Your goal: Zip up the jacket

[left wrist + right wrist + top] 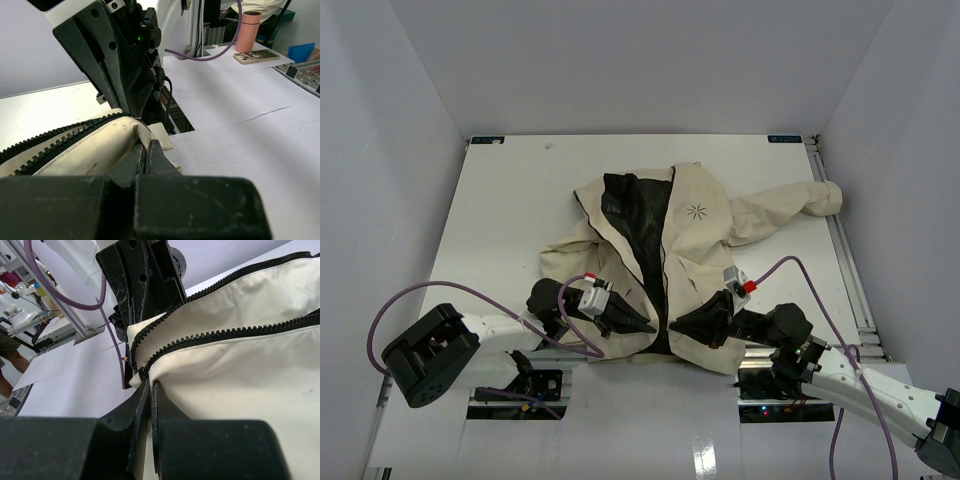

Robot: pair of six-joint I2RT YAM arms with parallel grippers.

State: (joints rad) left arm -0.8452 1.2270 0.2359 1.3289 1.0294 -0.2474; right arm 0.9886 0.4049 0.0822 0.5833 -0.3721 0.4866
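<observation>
Jaws of left gripper [146,150] and right gripper [150,388] pinch the jacket [695,250] hem; zipper [225,333] bottom hidden.

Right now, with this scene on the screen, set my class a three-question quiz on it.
1. True or false: the jacket is fully zipped.
2. The left end effector is: A open; B shut on the jacket's bottom edge; C shut on nothing.
3. Fill in: the lining showing at the open front is ____.
Key: 1 false; 2 B; 3 black.
</observation>
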